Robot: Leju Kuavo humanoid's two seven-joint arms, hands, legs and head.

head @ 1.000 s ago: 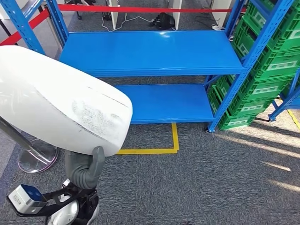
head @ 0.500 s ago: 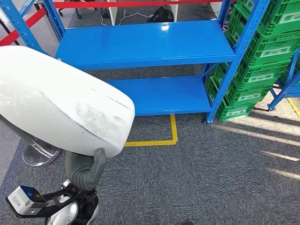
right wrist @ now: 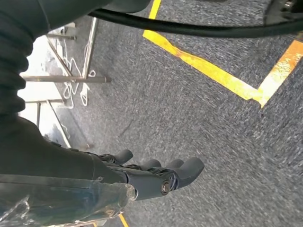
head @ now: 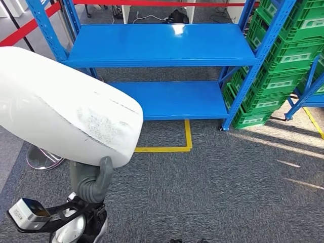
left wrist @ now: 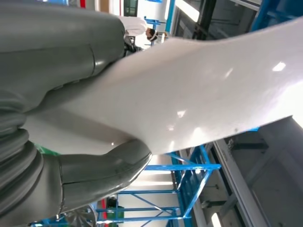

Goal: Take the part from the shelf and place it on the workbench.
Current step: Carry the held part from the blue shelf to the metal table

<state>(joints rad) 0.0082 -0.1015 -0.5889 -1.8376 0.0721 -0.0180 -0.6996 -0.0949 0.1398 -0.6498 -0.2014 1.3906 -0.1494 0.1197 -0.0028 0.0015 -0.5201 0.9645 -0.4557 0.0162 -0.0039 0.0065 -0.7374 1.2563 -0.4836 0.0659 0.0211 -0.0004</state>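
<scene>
Between the left hand's (left wrist: 53, 137) thumb and fingers, the white part (head: 65, 109) is sitting gripped, off the shelf (head: 164, 45). Right hand (right wrist: 150, 175) is hanging open. Carrying wants a level, firm clamp.

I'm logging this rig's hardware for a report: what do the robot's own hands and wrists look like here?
The left hand is grey, with a ribbed flexible wrist cover and a thick smooth thumb; a small blue-topped silver camera box sits on a black bracket beneath it. The right hand has dark, rounded fingers, a visible screw and a black cable nearby.

blue shelf (head: 164, 48) bare, green crates (head: 290, 55) beside
</scene>
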